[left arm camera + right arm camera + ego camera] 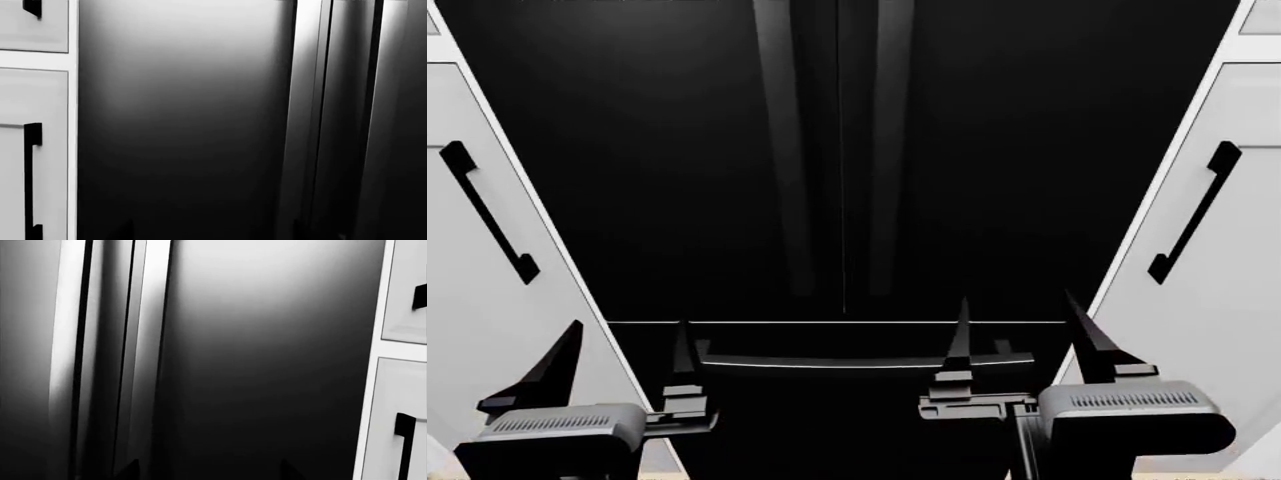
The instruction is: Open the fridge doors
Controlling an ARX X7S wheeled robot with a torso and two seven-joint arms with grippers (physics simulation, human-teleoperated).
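The fridge doors are two tall glossy black panels, both closed. In the head view the left door (654, 170) and right door (1028, 170) meet at a centre seam, flanked by vertical handles (781, 150) (888, 150). My left gripper (625, 340) and right gripper (1018, 320) are low in front of the fridge, both open, holding nothing and touching no handle. The left wrist view faces the left door (180, 125), with its handle (303, 125) off to one side. The right wrist view faces the right door (267, 365) and its handle (143, 365).
Below the doors is a wide black drawer front (868, 420) with a horizontal handle (868, 362). White cabinet doors with black bar handles stand on both sides of the fridge, left (481, 300) and right (1228, 300). They also show in the wrist views (40, 100) (400, 400).
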